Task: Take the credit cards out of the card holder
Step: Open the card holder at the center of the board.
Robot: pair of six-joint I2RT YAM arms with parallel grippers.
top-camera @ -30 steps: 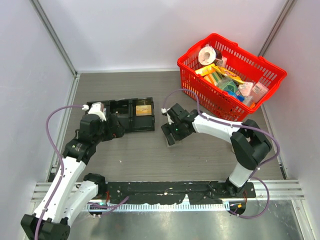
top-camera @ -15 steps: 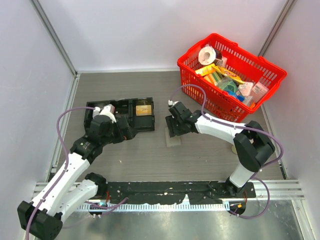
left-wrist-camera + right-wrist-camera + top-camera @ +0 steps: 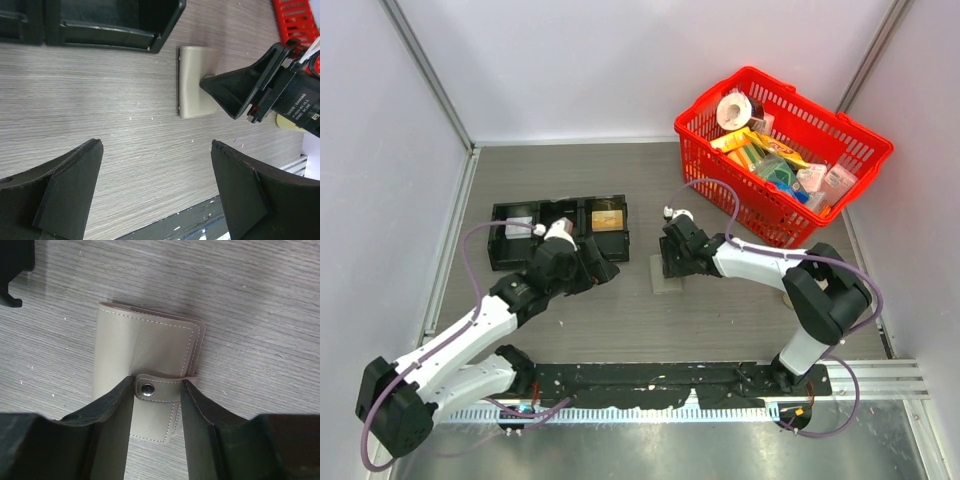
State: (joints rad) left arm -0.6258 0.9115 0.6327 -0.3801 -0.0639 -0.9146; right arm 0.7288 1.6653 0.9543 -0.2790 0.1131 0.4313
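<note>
The card holder (image 3: 666, 275) lies folded shut on the table, grey-beige with a snap strap across it (image 3: 145, 347). It also shows at the top of the left wrist view (image 3: 196, 75). The credit cards are hidden. My right gripper (image 3: 156, 385) is down on the holder, its jaws narrowed with the snap strap between them and a fingertip at each end of it. In the top view the right gripper (image 3: 669, 262) covers the holder's far end. My left gripper (image 3: 156, 144) hovers wide open over bare table, left of the holder (image 3: 603, 268).
A long black three-compartment tray (image 3: 560, 204) sits at the left, an orange-tan item (image 3: 607, 218) in its right compartment; its corner shows in the left wrist view (image 3: 110, 36). A red basket (image 3: 710, 97) full of goods stands at the back right.
My left arm has swung right, off the tray and toward the card holder. The right gripper has settled over the holder and its jaws have narrowed around the strap.
</note>
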